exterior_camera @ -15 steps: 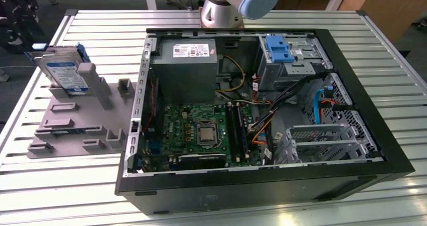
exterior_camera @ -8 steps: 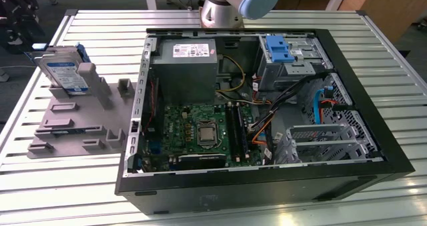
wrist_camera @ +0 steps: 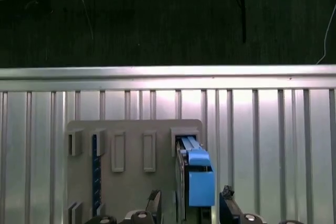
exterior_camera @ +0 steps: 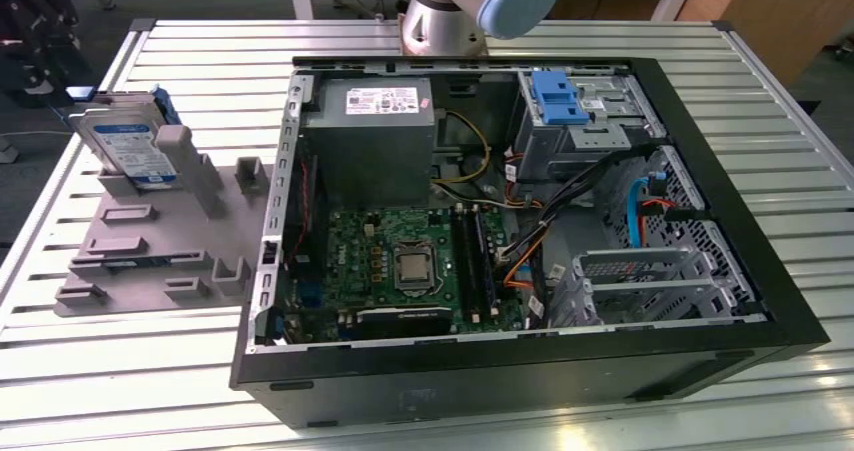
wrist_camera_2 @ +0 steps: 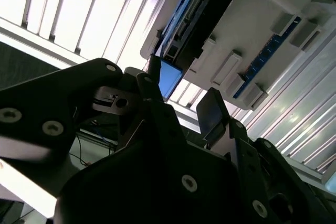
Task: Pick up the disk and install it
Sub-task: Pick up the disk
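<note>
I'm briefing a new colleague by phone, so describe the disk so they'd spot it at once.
Find the open computer case on the slatted metal table; at the exterior view's left of it sits a grey slotted holder. The disk stands upright in it, the only silver slab with a white-and-blue label and blue frame.

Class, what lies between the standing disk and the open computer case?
Upright posts of the grey holder that carries the disk, standing just short of the computer case, in the exterior view.

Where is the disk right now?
In the exterior view, the disk stands on edge in the grey holder, on the exterior view's left of the open computer case.
</note>
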Robot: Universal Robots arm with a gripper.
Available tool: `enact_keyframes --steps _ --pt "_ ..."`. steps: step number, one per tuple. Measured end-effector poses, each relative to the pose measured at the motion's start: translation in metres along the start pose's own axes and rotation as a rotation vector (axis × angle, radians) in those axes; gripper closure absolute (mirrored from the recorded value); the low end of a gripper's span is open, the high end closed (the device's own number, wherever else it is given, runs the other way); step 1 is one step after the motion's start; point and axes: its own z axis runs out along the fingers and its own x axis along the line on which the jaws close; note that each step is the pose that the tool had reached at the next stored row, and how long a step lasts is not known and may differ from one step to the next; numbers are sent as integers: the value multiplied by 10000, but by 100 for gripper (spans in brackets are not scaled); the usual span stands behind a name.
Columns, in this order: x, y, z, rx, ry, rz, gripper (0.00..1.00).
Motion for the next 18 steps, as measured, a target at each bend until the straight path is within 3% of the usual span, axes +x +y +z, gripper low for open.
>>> enact_keyframes --steps 7,18 --pt "-24 68 81 4 -4 -7 45" --pt "-28 73 86 3 -20 -7 45"
